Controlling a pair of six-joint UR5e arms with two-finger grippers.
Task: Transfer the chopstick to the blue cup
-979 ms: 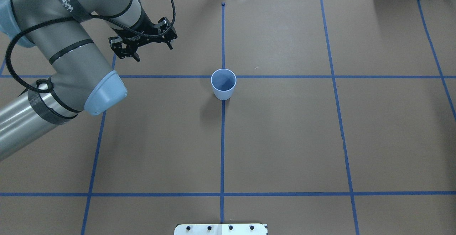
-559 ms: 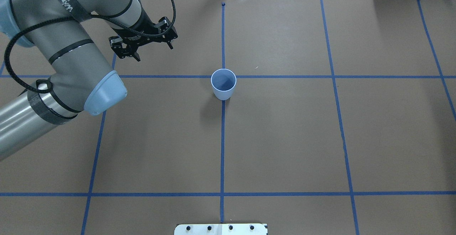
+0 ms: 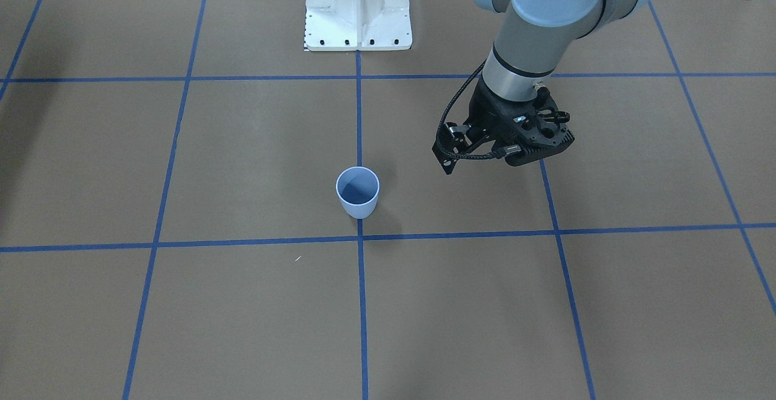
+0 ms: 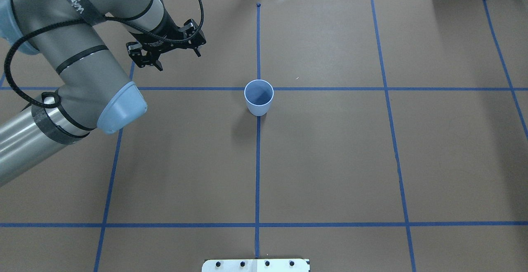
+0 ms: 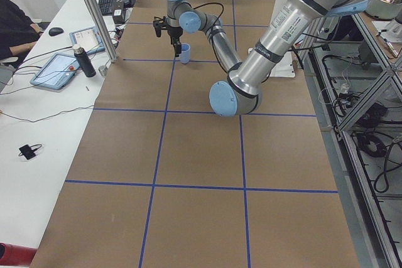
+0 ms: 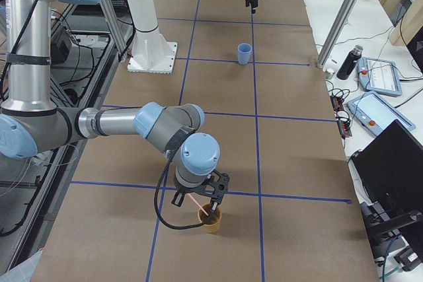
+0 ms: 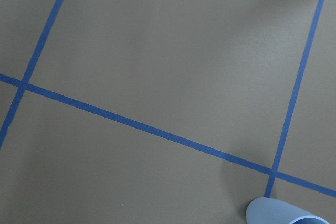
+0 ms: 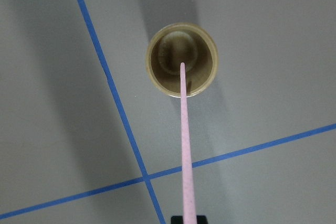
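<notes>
The pale blue cup (image 4: 258,97) stands upright and empty at the table's centre; it also shows in the front view (image 3: 357,197) and at the bottom edge of the left wrist view (image 7: 286,213). My left gripper (image 4: 171,55) hangs open and empty above the table, beside the cup and apart from it (image 3: 503,154). My right gripper (image 8: 188,219) is shut on the upper end of a pink chopstick (image 8: 185,140). The chopstick's lower tip sits over the mouth of a tan cup (image 8: 152,72). In the right side view this gripper (image 6: 201,199) is just above the tan cup (image 6: 211,221).
Blue tape lines grid the brown table. The white robot base plate (image 3: 357,24) is at the robot's side. A metal post (image 6: 340,18), a dark bottle (image 6: 347,63) and tablets (image 6: 380,74) stand along the far table edge. A seated person (image 5: 12,29) is at that edge.
The left arm has crept very slightly; its gripper stays in nearly the same place. The blue cup has not moved.
</notes>
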